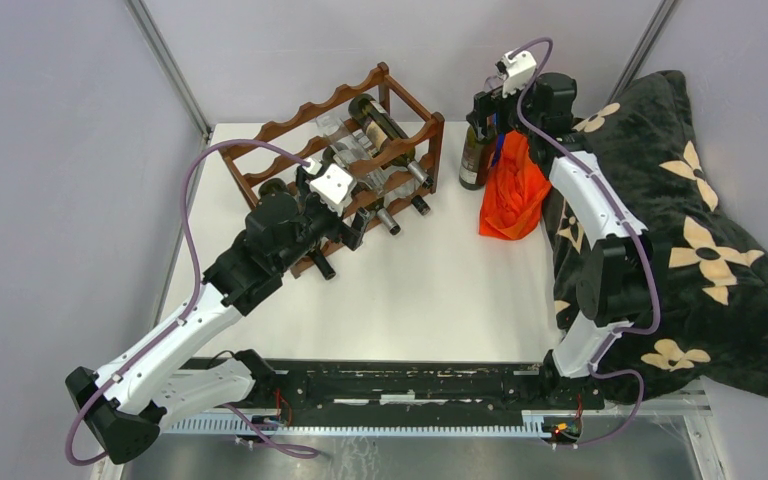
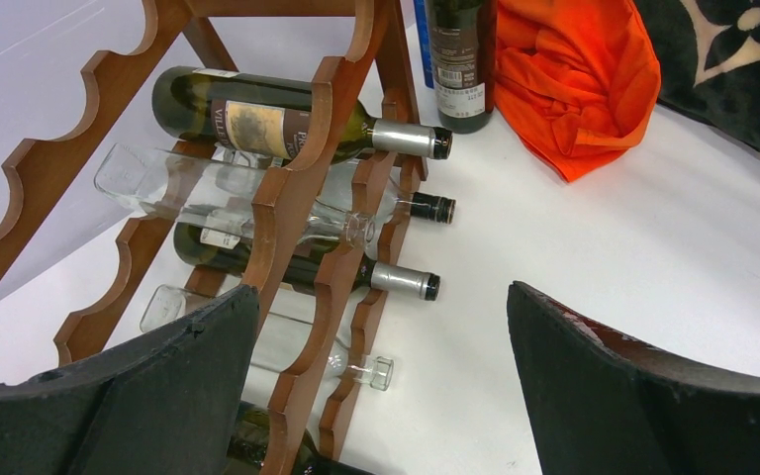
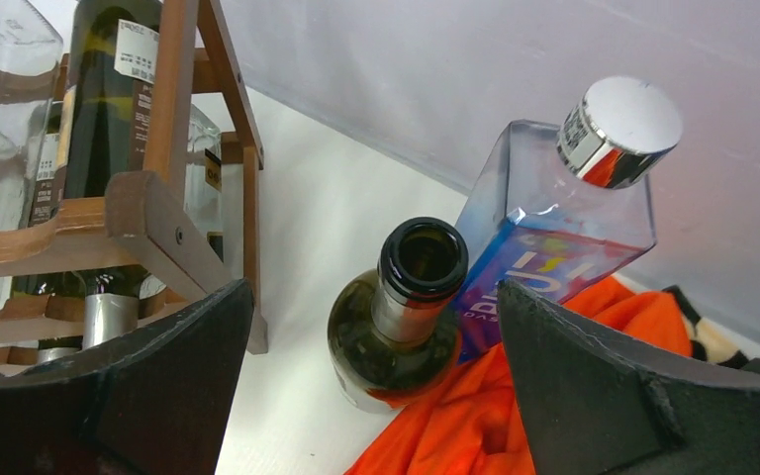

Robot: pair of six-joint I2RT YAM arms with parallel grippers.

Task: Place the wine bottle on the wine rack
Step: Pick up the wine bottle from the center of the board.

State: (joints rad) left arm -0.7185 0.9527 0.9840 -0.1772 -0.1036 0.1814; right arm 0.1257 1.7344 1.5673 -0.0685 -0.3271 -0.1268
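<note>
Right wrist view: the wine bottle (image 3: 401,327), dark green glass with an uncapped mouth, stands upright on the table (image 3: 327,218) beside the reddish-brown wine rack (image 3: 173,109), touching an orange cloth (image 3: 435,435). The right gripper (image 3: 371,292) hangs spread wide above it, grasping nothing. The left gripper (image 2: 381,292) gapes empty too.

Right end effector (image 3: 374,297): jaws wide apart, empty
Wine bottle (image 3: 396,346): dark green, uncorked, upright
Blue bottle (image 3: 554,213): silver-capped, just beside it
Orange cloth (image 3: 455,430): around their bases
Wine rack (image 3: 173,213): left, holding bottles
</note>
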